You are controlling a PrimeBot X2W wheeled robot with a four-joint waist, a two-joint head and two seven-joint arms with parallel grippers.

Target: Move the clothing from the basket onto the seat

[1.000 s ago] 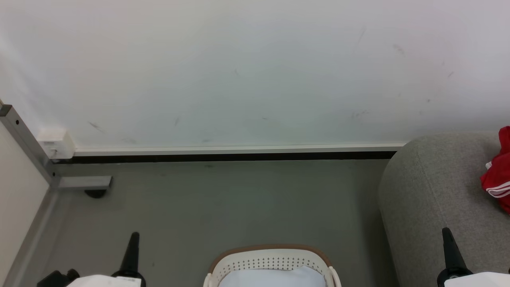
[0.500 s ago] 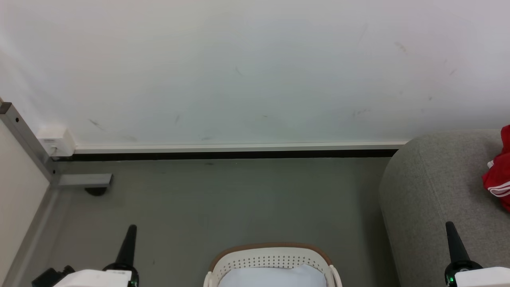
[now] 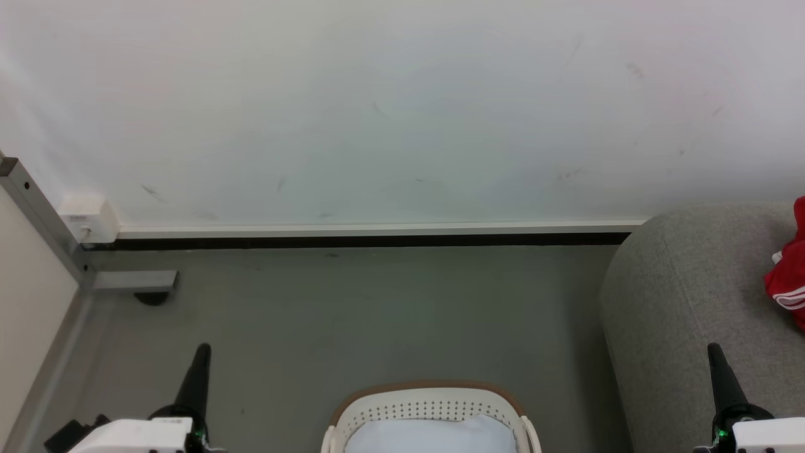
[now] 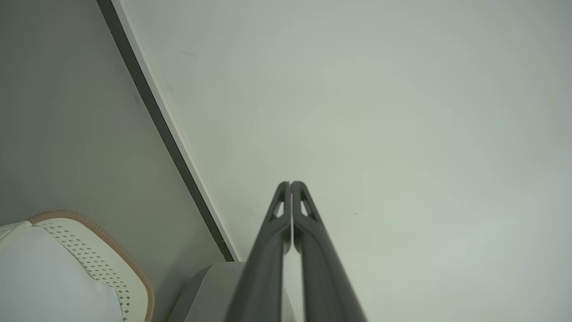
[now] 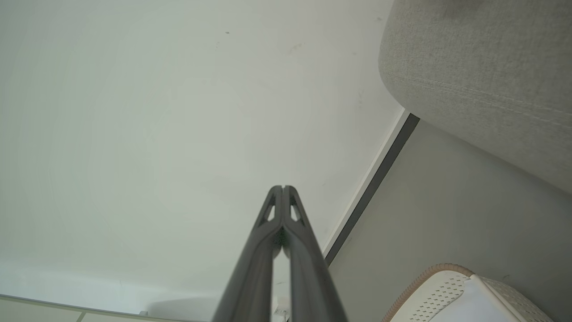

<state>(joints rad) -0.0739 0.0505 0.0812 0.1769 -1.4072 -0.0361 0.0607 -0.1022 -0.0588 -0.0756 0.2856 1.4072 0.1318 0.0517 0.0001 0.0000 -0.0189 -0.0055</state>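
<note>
Now red clothing [image 3: 790, 286] on seat [image 3: 679, 302] — basket [image 3: 427, 391] near.

I count two grippers, the left gripper [image 3: 202, 348] and the right gripper [image 3: 712, 347], each with two dark fingers [image 4: 263, 268]. One basket [image 3: 427, 412] sits between them, and one white cloth [image 3: 431, 436] lies inside it. One sofa [image 3: 685, 302] stands under and ahead of the right gripper, with one red bundle of clothing [image 3: 789, 283] on it, out past that gripper's outer side. I cannot tell whether the bundle is one piece or several. One small white box [image 3: 88, 217] is on the wall, ahead of the left gripper.
</note>
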